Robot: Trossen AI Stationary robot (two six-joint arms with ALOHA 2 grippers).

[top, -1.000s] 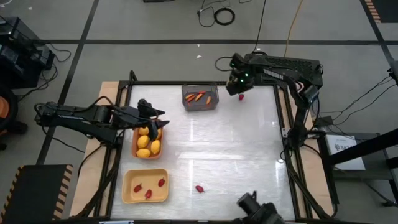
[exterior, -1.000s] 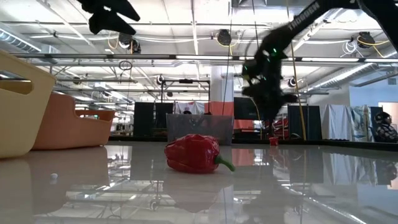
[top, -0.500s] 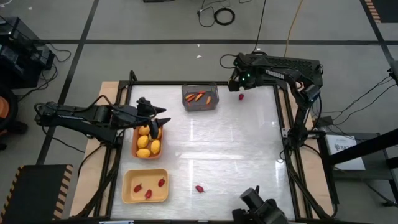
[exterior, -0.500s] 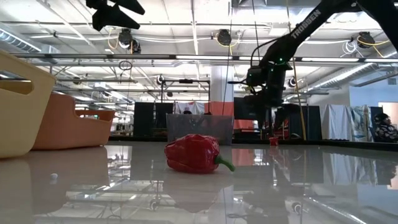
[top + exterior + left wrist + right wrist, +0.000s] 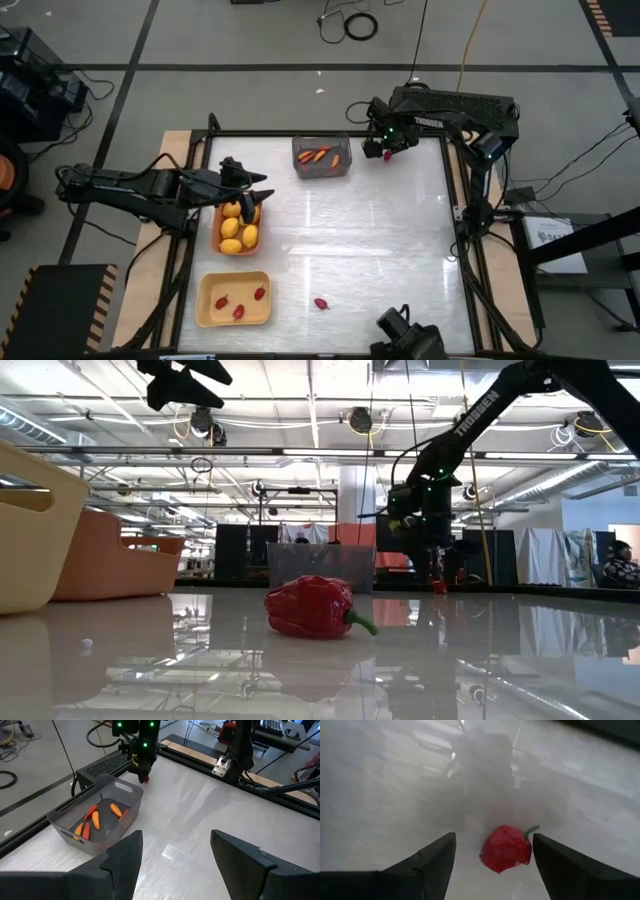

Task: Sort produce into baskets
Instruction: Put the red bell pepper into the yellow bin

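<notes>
My right gripper (image 5: pixel 386 150) is open at the table's far edge. Its fingers stand on either side of a small red pepper-like piece (image 5: pixel 506 849) that lies on the table without touching it. My left gripper (image 5: pixel 258 190) is open and empty above the orange-brown tray (image 5: pixel 218 238), which holds yellow-orange oval fruits (image 5: pixel 238 228). The grey bin (image 5: pixel 322 158) holds orange carrot sticks (image 5: pixel 95 820). The pale yellow tray (image 5: pixel 212 312) holds small dark-red pieces (image 5: pixel 240 310). Another red pepper piece (image 5: pixel 310 607) lies on the table near the front edge (image 5: pixel 321 303).
The grey bin stands just to the left of my right gripper at the far edge. The table's black frame (image 5: pixel 330 134) runs close behind the gripper. The table's middle (image 5: pixel 380 240) is bare white surface. A dark moving thing is at the near edge.
My right gripper has turned and gone down toward the small red piece at the far edge, so that its fingers now stand around it. The piece has stayed where it was.
</notes>
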